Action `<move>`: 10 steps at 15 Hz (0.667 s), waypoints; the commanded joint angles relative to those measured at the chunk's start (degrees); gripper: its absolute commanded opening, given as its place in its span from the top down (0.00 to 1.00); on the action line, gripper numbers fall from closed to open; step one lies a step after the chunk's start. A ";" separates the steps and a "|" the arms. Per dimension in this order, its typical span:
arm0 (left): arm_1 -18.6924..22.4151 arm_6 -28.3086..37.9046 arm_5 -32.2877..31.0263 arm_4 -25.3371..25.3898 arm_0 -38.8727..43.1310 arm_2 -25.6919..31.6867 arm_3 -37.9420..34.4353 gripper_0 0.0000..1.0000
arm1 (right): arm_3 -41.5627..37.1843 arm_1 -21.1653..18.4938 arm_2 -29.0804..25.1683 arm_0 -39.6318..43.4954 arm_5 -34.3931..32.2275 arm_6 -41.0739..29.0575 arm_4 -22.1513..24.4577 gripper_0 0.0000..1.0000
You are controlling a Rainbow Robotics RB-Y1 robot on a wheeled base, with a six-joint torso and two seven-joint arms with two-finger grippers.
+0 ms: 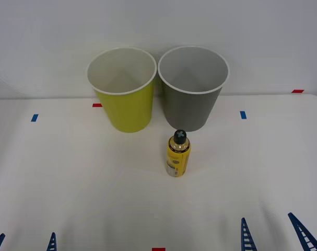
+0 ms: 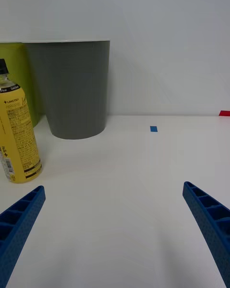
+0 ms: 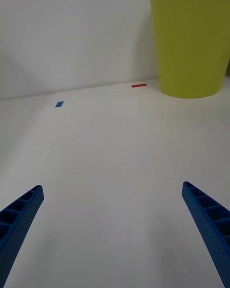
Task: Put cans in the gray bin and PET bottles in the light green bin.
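Both arms wait low at the near table edge: right gripper [image 1: 276,235] spread wide, holding nothing, left gripper [image 1: 25,243] same. PET bottle [image 1: 178,154] stands upright ahead of the right gripper & toward the left one, just before the gray bin [image 1: 192,97]; light green bin [image 1: 122,94] beside it, so it's prob the right arm's pick

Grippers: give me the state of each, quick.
Left gripper: open, holding nothing, low at the table's near edge.
Right gripper: open, holding nothing, short of the small yellow plastic bottle.
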 commanded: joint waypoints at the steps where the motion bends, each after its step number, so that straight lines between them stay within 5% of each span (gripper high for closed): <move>1: 0.00 0.00 0.00 0.01 0.00 0.00 0.00 0.00 | 0.00 0.00 0.00 0.00 0.00 0.00 0.00 0.00; 10: 0.00 0.00 0.00 0.01 0.00 0.00 0.00 0.00 | 0.00 0.00 0.00 0.00 0.00 0.00 0.00 0.00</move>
